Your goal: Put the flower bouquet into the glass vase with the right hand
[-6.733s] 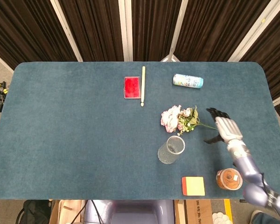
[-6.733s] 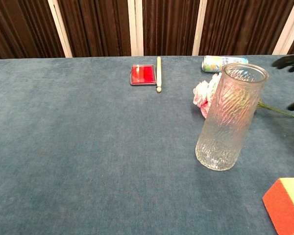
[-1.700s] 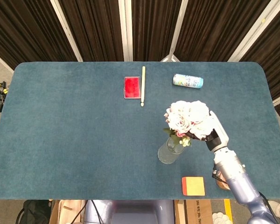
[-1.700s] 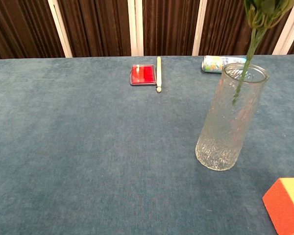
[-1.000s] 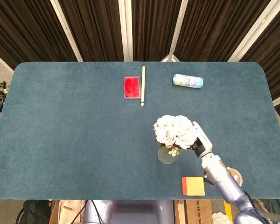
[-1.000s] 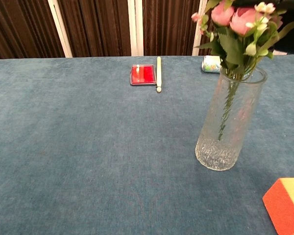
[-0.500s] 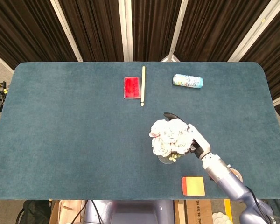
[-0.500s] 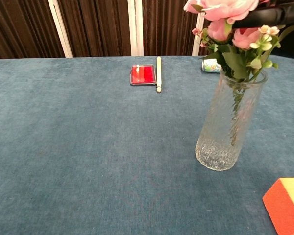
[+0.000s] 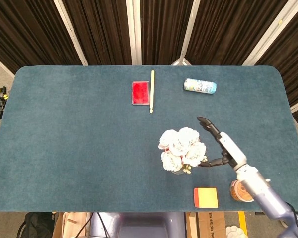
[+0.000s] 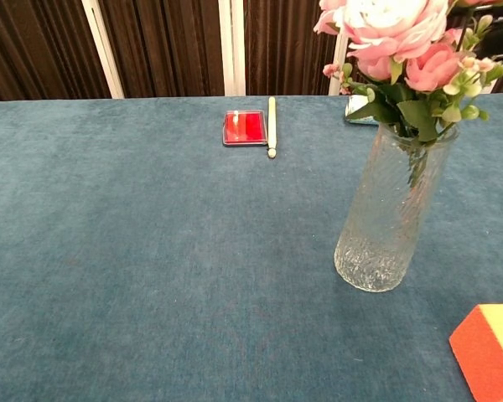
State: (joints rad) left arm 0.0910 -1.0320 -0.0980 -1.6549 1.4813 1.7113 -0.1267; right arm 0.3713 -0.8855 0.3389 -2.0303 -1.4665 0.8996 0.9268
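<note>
Bare worktop (image 9: 74, 139) spreads wide toward the left edge. Obstacles cluster right: the vase (image 10: 391, 218) with flowers (image 9: 182, 148), a block (image 9: 205, 197) and a jar (image 9: 241, 192) at the near edge, a can (image 9: 199, 86) near the far edge.

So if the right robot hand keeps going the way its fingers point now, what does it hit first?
Probably nothing close: the right robot hand points up-left, passing right of the bouquet. Further on the can lies near that line, but depth is unclear.
</note>
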